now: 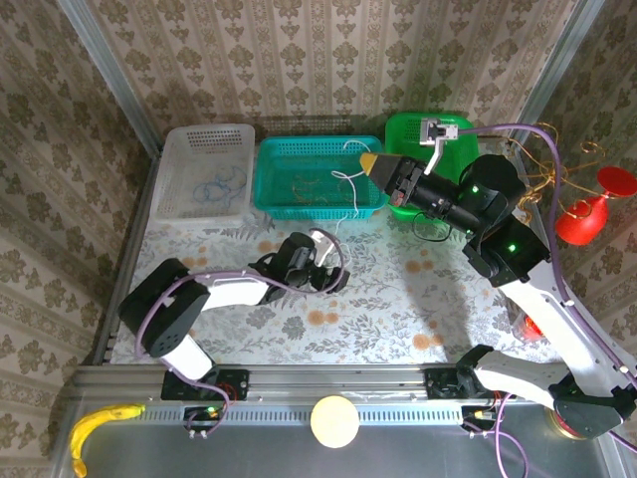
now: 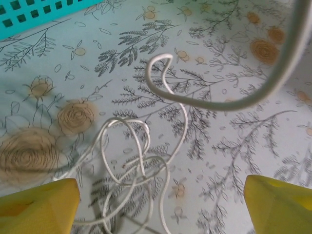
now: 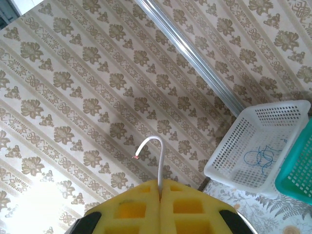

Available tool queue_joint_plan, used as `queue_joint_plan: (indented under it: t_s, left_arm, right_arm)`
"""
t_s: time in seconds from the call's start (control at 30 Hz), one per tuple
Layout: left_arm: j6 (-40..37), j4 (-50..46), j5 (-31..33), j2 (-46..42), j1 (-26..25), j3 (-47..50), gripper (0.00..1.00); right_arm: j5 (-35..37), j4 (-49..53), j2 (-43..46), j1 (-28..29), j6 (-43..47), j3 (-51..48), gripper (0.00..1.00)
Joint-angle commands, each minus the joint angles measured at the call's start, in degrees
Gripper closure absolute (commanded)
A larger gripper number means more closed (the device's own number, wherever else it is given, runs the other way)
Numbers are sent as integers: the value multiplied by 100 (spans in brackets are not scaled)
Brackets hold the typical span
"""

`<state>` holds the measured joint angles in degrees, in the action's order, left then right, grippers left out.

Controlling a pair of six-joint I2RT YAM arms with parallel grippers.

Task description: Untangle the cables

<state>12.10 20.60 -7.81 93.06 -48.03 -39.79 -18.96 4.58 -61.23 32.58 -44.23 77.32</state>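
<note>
The left arm [image 1: 189,299] lies low over the table [image 1: 398,309], folded at the elbow and reaching right toward the middle. The left gripper [image 2: 161,195] points down at the flowered cloth with its yellow fingers [image 2: 44,204] spread wide and nothing between them but loose loops of cable on the cloth below.

The right arm [image 1: 537,289] rises from the near right, bends, and stretches left and far. This holds the right gripper [image 1: 370,162] high over the right end of the teal basket [image 1: 274,194]. Its fingers are pressed together on the white cable [image 3: 159,165], whose short free end curls up out of the pinch. In the top view the rest hangs down past the basket's near wall to the table, where it piles in loops under the left gripper.

There are three cables, each in a different place:
- The white cable is strung between the two grippers.
- The blue cable [image 1: 221,184] lies coiled in the white basket [image 1: 179,159] at the far left.
- The yellow-gold cable [image 1: 309,184] lies in the teal basket.

There are three baskets along the far edge — white, teal and a green basket [image 1: 408,129] at the right.
</note>
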Motion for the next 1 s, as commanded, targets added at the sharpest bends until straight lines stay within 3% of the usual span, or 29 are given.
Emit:
queue_joint_plan:
  t_s: [0.0,0.2,0.4,0.6,0.97]
  left_arm:
    - [-269,242,203,422,-31,-380,16]
    - [-252,440,483,1051,-26,-646,31]
    - [-178,557,408,1261,-19,-750,78]
    - [-87,589,383,1016,-14,-546,99]
    - [114,507,489,52,-6,326,98]
  right_arm:
    - [-185,-114,41,56,-188,240,100]
    - [-282,-118,23,73,-392,580,100]
    - [-397,-116,-71,73,-540,968,100]
    - [-407,148,-257,34,-328,1551,100]
    - [-550,849,-959,-710,28,3617,100]
